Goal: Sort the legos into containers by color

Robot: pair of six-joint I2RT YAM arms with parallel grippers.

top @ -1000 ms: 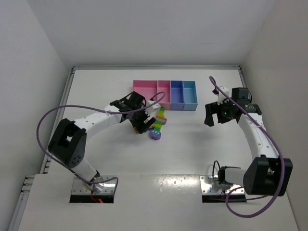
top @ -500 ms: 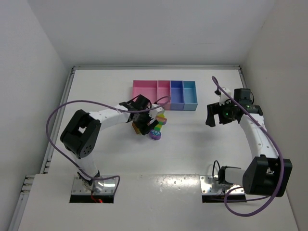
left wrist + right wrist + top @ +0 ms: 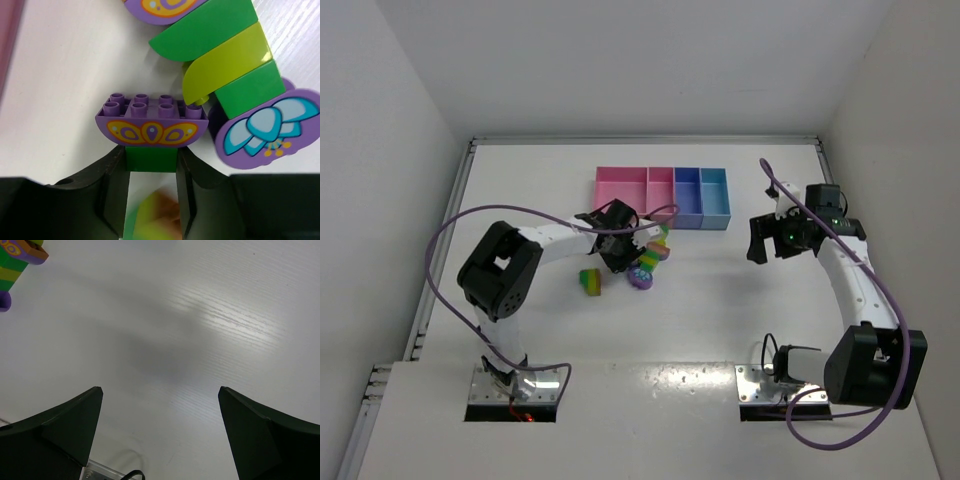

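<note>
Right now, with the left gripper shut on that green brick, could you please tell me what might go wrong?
The left gripper pinches only the green brick, and a purple brick appears joined to it, so two colours may land in one compartment of the tray. The striped stack and round purple piece sit close beside it; lifting might knock them. A loose multicoloured piece lies apart and could be overlooked.

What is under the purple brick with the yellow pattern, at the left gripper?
A green brick, pinched by the left gripper; the fingers cover its sides. Below it is only blur.
</note>
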